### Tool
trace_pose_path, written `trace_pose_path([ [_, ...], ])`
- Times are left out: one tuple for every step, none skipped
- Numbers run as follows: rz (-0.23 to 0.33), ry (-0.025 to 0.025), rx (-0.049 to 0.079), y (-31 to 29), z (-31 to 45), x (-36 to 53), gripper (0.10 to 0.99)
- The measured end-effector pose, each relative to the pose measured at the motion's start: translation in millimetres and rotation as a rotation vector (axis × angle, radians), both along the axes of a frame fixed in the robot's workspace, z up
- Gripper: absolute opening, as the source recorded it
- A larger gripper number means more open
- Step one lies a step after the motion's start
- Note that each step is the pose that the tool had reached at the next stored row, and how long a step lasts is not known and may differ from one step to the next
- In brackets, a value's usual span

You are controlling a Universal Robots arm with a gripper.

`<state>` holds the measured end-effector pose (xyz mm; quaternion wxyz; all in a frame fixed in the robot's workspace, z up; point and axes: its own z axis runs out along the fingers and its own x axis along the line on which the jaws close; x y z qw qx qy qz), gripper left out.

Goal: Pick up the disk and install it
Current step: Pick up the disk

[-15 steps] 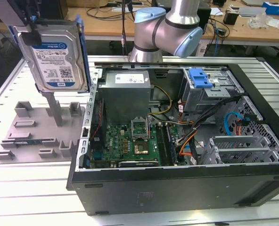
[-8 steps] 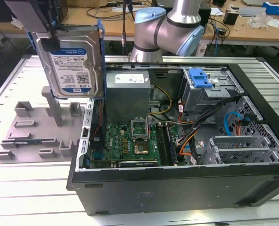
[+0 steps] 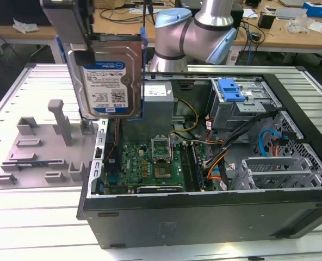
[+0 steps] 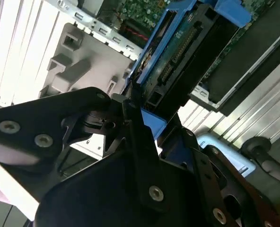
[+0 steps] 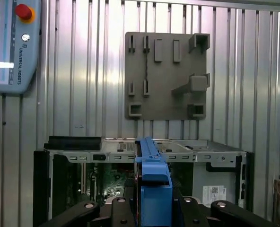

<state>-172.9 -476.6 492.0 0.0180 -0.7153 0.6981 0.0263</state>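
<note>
one black gripper [image 5: 153,208] grasps the silver, blue-framed disk [image 3: 109,76] upright above the open black computer case [image 3: 204,217]; best kept square and steady.

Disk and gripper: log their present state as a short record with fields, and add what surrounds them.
disk: silver drive framed in blue, label facing the exterior camera, held on edge in the air
gripper: shut on the disk, gripping it from above
position: over the edge of the computer case at the exterior view's left, next to the grey fixture plate
install state: disk not yet in the case
case: open, motherboard exposed
</note>
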Motion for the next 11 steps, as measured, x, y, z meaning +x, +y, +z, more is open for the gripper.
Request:
trace_pose_path([
  [0.0, 0.0001, 0.0, -2.0, 0.0, 6.8, 0.369],
  [0.0, 0.0, 0.001, -3.8, -0.1, 13.9, 0.369],
  [0.0, -0.0001, 0.002, -5.5, -0.1, 21.1, 0.369],
  [0.0, 0.0, 0.002, -7.0, -0.1, 27.5, 0.369],
  [0.0, 0.0, 0.003, -8.8, 0.0, 35.7, 0.369],
  [0.0, 0.0, 0.003, -10.0, 0.0, 41.5, 0.369],
  [0.0, -0.0001, 0.004, -11.4, -0.1, 49.1, 0.369],
  [0.0, -0.0001, 0.006, -12.5, -0.1, 57.1, 0.369],
  [0.0, 0.0, 0.007, -13.6, 0.0, 65.0, 0.369],
  [0.0, 0.0, 0.008, -14.4, 0.0, 71.6, 0.369],
  [0.0, 0.0, 0.01, -15.8, 0.0, 81.7, 0.369],
])
